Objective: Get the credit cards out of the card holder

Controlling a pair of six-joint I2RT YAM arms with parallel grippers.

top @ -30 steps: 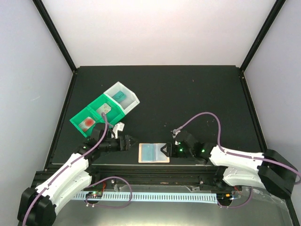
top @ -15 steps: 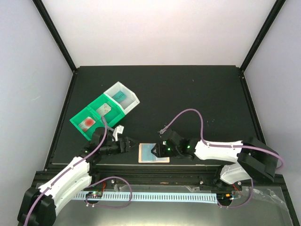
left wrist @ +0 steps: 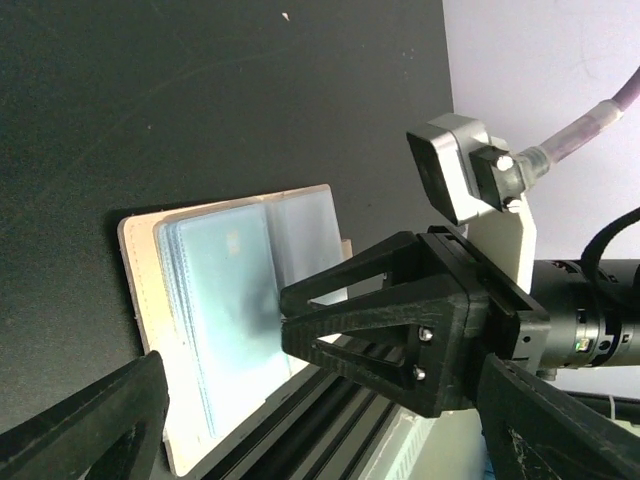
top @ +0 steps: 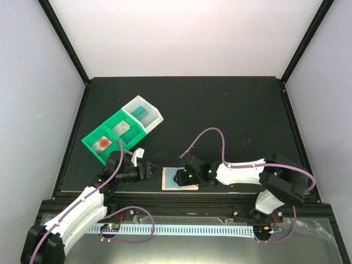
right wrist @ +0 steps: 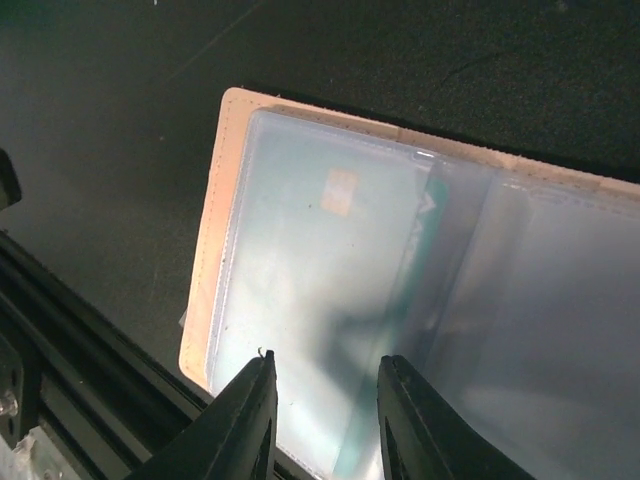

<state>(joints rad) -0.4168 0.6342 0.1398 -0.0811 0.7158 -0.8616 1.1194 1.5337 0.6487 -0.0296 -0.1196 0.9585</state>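
Where the black table (top: 220, 121) meets its near rail, the flat peach-rimmed card holder with pale blue panels (top: 168, 180) lies open, a teal credit card (right wrist: 335, 260) sleeved in the panel nearer the left arm. The right gripper (right wrist: 325, 365) hovers over that panel, fingers slightly apart, gripping nothing. The left gripper (top: 155, 169) sits just beside the holder, jaws spread wide. Green and white plastic bins (top: 94, 151) stand beyond it.

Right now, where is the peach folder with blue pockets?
Top view: the card holder lies open at the table's near edge, beneath the right end effector, just right of the left end effector.
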